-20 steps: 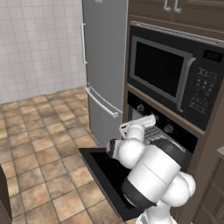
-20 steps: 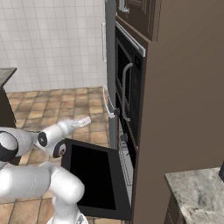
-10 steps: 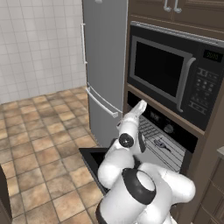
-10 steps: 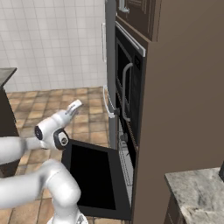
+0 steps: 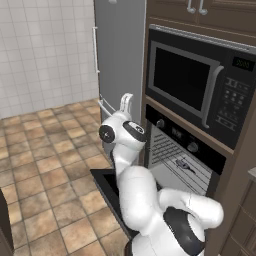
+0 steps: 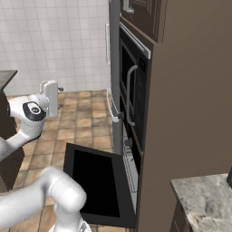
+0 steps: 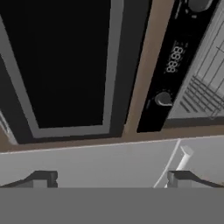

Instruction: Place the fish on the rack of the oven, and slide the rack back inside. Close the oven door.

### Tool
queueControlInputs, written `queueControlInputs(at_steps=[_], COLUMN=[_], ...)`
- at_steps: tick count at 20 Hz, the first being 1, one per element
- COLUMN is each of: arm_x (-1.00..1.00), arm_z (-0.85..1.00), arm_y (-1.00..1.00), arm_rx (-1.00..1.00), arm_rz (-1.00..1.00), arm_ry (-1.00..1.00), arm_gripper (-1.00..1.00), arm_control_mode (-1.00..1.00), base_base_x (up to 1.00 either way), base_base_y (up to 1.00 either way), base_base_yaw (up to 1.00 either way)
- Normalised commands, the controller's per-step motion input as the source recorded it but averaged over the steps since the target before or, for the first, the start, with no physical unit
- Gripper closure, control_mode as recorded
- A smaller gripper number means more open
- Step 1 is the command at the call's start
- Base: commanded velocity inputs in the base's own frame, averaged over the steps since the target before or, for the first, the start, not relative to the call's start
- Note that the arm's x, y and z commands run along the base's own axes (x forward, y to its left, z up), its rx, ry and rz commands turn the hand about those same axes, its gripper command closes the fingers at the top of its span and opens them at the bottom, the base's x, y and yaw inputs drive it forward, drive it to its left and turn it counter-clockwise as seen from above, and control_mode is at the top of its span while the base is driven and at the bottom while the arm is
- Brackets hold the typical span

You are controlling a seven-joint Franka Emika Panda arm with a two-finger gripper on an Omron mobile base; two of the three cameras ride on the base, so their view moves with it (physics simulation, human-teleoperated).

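**Inspector:** What does the left base view give?

**Assistant:** The fish [image 5: 184, 165] lying on the rack [image 5: 176, 161] inside the oven [image 5: 186, 150]; the oven door [image 5: 111, 186] is dropped flat.

**Inspector:** And the right base view?

**Assistant:** The door's glass face [image 6: 95, 183] and the gripper [image 6: 49, 94] raised, left of the cabinet, empty. The hand view shows its fingertips [image 7: 43, 178] spread wide, facing the microwave [image 7: 65, 65].

**Inspector:** Surroundings?

**Assistant:** Brown tiled floor [image 5: 40, 150], white tiled wall [image 6: 54, 41], grey refrigerator [image 5: 117, 55].

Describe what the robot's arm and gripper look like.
The arm is glossy white, built of rounded, bulbous segments with dark grey-black caps at the joints. The gripper has two small dark finger tips with blocky, squared ends. No cables are visible.
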Motion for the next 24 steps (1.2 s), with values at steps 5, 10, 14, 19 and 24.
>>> queueControlInputs(at_steps=[5,10,14,19,24], arm_x=[-0.13,-0.64,-0.74,-0.54,-0.01], arm_z=[-0.22,-1.00,-0.95,-0.37,0.00], arm_y=[1.00,1.00,0.80,0.29,0.01], arm_rx=[-0.57,-0.58,-0.50,-0.28,-0.02], arm_rz=[0.00,0.00,0.00,-0.07,-0.01], arm_ry=[0.45,0.10,0.04,0.11,0.04], arm_gripper=[-1.00,-1.00,-1.00,-1.00,-1.00], arm_control_mode=[-1.00,-1.00,-1.00,-1.00,-1.00], base_base_x=[0.00,0.00,0.00,0.00,0.00], base_base_y=[0.00,0.00,0.00,0.00,0.00], base_base_yaw=[0.00,0.00,0.00,0.00,0.00])
